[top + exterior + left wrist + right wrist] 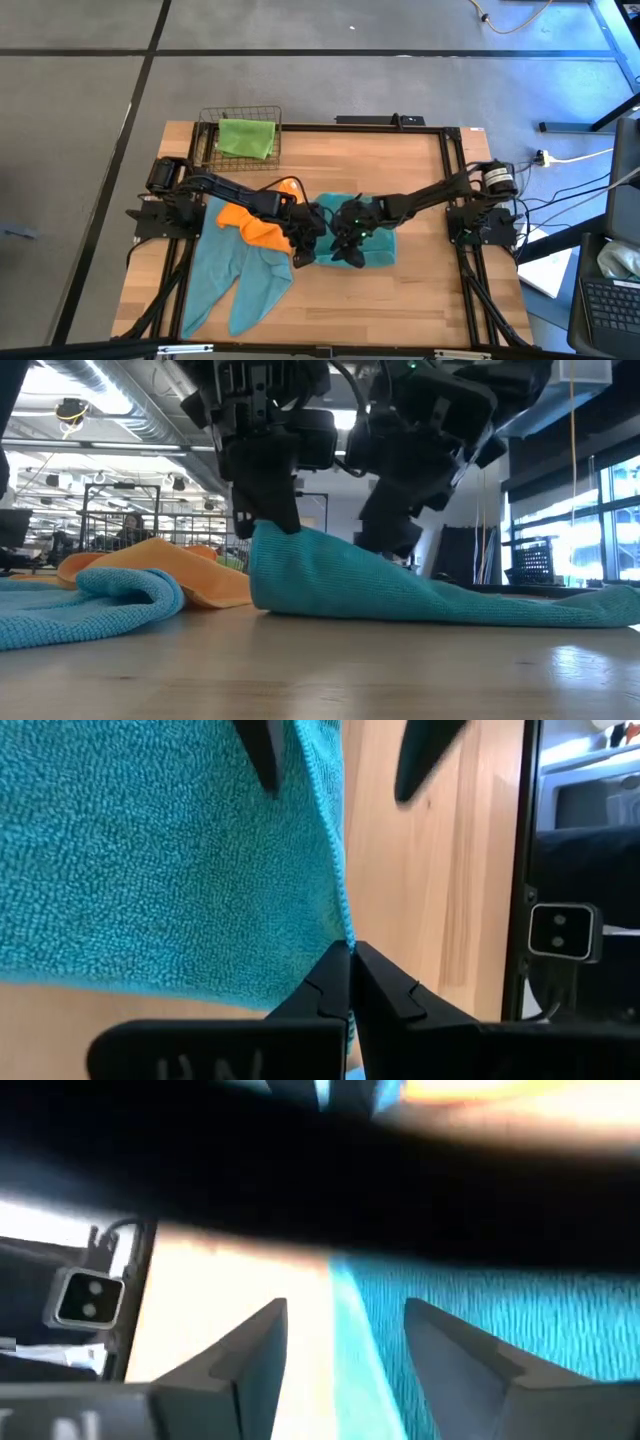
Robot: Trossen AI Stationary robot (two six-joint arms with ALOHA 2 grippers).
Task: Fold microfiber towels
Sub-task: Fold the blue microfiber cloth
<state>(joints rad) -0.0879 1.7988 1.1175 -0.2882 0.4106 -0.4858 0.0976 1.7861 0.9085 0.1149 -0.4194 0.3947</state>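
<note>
At frame centre, the left pincer (350, 955) clenches the teal towel's (372, 245) edge; only the wrist views show the right pincer (345, 1325) released, straddling that edge.

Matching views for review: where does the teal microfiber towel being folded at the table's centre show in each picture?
High view: teal microfiber towel, centre, under both grippers.
Low view: middle, wedge-shaped, beside the orange towel.
Left wrist view: fills the upper left.
Right wrist view: lower right.
Shared landmark: the pale wooden tabletop.
</note>
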